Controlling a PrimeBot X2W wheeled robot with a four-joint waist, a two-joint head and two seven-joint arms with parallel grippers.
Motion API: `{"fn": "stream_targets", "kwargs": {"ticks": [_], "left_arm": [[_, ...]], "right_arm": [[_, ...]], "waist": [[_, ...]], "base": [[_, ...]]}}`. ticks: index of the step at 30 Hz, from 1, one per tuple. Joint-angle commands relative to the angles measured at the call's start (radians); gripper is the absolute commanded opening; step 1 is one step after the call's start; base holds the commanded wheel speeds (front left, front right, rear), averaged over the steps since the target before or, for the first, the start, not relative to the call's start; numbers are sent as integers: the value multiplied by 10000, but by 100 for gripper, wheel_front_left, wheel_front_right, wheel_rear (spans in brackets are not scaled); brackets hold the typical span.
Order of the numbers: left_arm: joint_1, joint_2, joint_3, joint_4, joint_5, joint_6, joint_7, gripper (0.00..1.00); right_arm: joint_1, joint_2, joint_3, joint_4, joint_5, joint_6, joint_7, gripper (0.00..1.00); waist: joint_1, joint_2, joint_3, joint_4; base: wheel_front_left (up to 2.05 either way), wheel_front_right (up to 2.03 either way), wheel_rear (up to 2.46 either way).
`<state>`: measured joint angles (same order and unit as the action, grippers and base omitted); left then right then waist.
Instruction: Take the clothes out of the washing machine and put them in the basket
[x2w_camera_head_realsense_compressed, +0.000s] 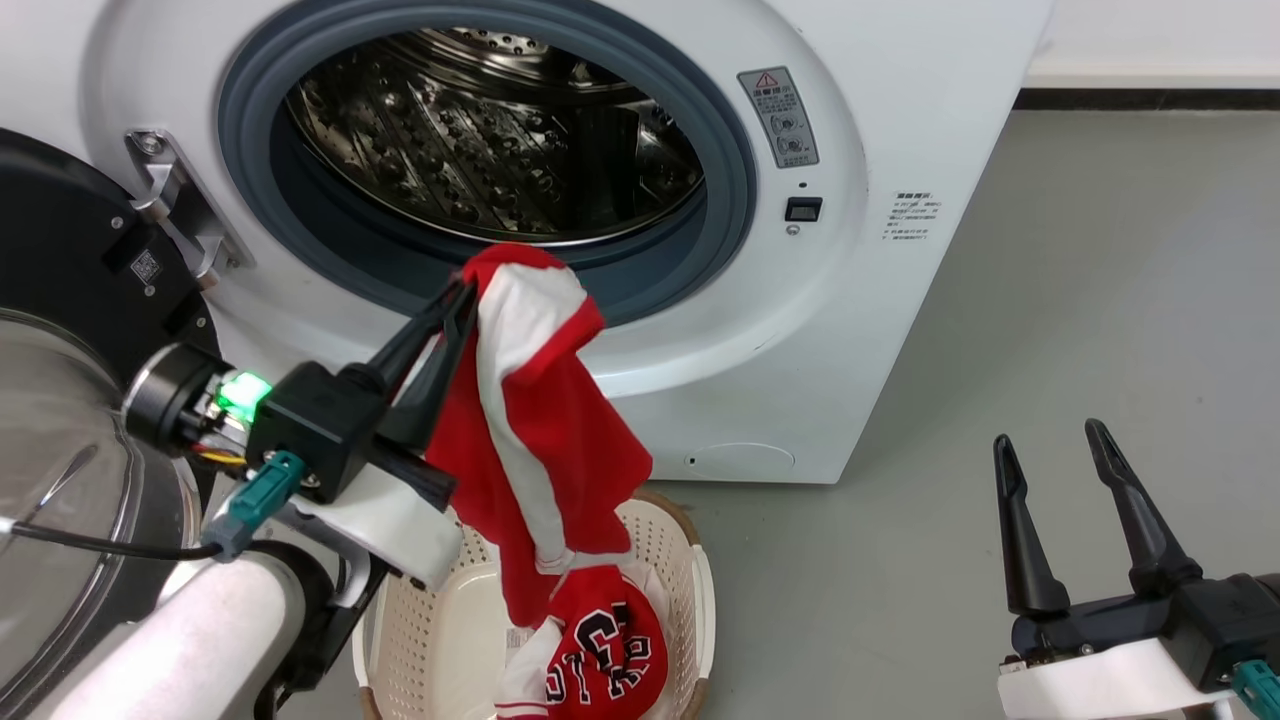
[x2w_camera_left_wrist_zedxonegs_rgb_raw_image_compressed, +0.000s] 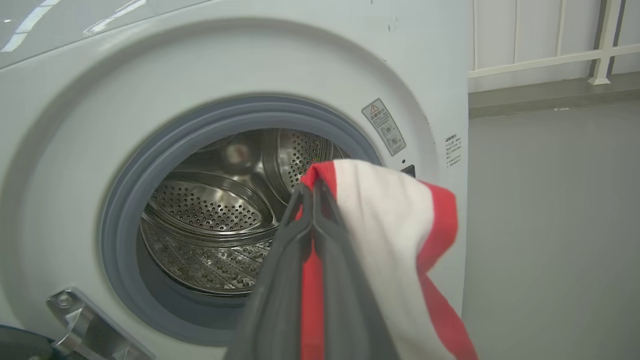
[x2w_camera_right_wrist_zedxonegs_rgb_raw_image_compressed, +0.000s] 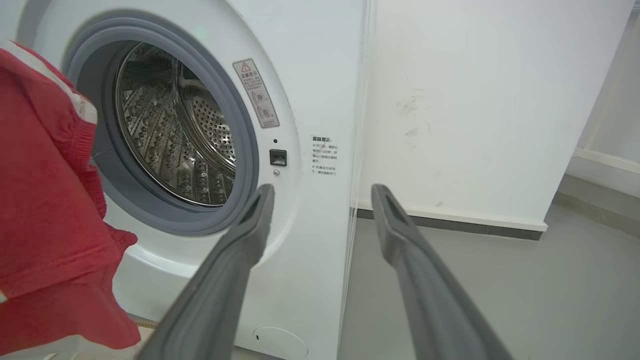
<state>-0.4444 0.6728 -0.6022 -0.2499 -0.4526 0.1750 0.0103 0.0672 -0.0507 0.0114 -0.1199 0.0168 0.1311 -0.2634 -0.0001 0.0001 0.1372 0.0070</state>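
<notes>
Head view: holding the clothes (x2w_camera_head_realsense_compressed: 540, 440) clamped in the left gripper (x2w_camera_head_realsense_compressed: 462, 298), hanging long and straight down over the basket (x2w_camera_head_realsense_compressed: 692, 560) just below, leaving the right gripper (x2w_camera_head_realsense_compressed: 1050, 435) spread open, well apart.

Bright, even indoor light, soft and white, shadows faint. Steel drum (x2w_camera_head_realsense_compressed: 480, 130) sparkles with small highlights in the head view, dark at its back. Glass door (x2w_camera_head_realsense_compressed: 60, 480) carries pale reflections. Left wrist view: glare streaks on the washing machine (x2w_camera_left_wrist_zedxonegs_rgb_raw_image_compressed: 75, 100) top, frame slightly soft, left pincer (x2w_camera_left_wrist_zedxonegs_rgb_raw_image_compressed: 311, 188) fingers and the clothes (x2w_camera_left_wrist_zedxonegs_rgb_raw_image_compressed: 390, 215) on them blurred close to the lens. Right wrist view — right pincer (x2w_camera_right_wrist_zedxonegs_rgb_raw_image_compressed: 324, 189) fingers out of focus, mild wide-angle bowing toward the margins.
</notes>
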Motion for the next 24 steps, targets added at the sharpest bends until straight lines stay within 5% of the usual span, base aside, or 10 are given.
{"fn": "stream_targets", "kwargs": {"ticks": [1,11,24], "left_arm": [[166,-37,-65,114,-57,-28,-51,0],[577,-477,-764,1699,-261,-509,-333,0],[-217,-1777,-1353,6595,-583,-1508,-1127,0]], "right_arm": [[-130,8,4,0,-44,-7,-20,100],[-700,8,-34,-161,-219,-7,-20,100],[-1880,8,-35,-461,-299,-7,-20,100]], "waist": [[1,-1,124,5],[1,-1,1220,-235],[1,-1,3564,-992]], "base": [[0,0,0],[0,0,0],[0,0,0]]}}
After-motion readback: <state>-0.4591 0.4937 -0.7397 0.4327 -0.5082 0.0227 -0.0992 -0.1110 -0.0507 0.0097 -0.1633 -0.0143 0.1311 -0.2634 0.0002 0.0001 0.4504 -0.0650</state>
